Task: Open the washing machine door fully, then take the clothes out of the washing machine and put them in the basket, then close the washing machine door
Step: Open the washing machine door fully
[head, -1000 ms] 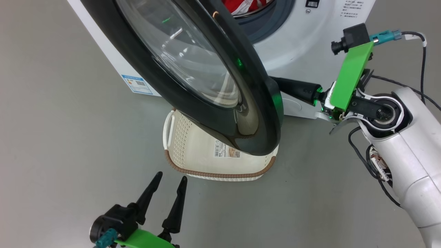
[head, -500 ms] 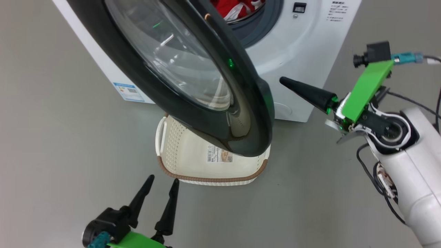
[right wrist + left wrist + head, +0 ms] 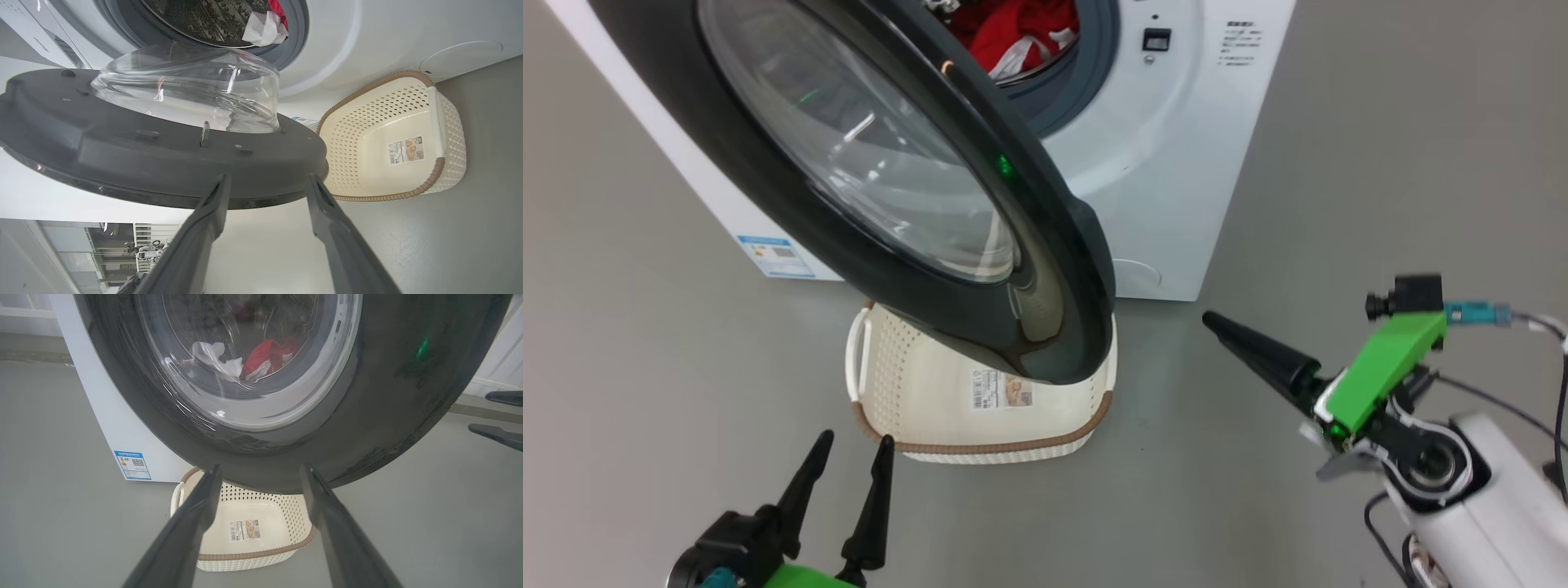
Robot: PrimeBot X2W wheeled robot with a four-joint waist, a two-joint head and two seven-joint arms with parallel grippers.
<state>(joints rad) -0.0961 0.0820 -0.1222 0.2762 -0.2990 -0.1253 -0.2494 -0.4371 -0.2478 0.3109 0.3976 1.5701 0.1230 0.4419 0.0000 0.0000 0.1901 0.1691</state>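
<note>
The washing machine door (image 3: 1054, 237) stands swung out from the white washing machine (image 3: 1168, 171), its black rim hanging over the far part of the cream basket (image 3: 980, 447). Red and white clothes (image 3: 1013, 37) lie in the drum. Through the door's glass I see the clothes (image 3: 265, 355). My left gripper (image 3: 855, 438) is open and holds nothing, just in front of the basket's near rim. My right gripper (image 3: 1209, 318) is off the door's free edge on the floor side. My right gripper (image 3: 267, 177) is open with nothing between its fingers, the door (image 3: 163, 163) beyond its tips.
The grey floor (image 3: 1298, 163) spreads to the right of the washer and in front of the basket. A small blue label (image 3: 776, 255) is on the washer's side, a round flap (image 3: 1135, 273) low on its front. The basket (image 3: 351, 155) has only a paper label (image 3: 406, 150) inside.
The head camera has shifted, so the whole picture moved. My right gripper has drawn back from behind the door's edge, down and away from the washer. The left gripper keeps its pose.
</note>
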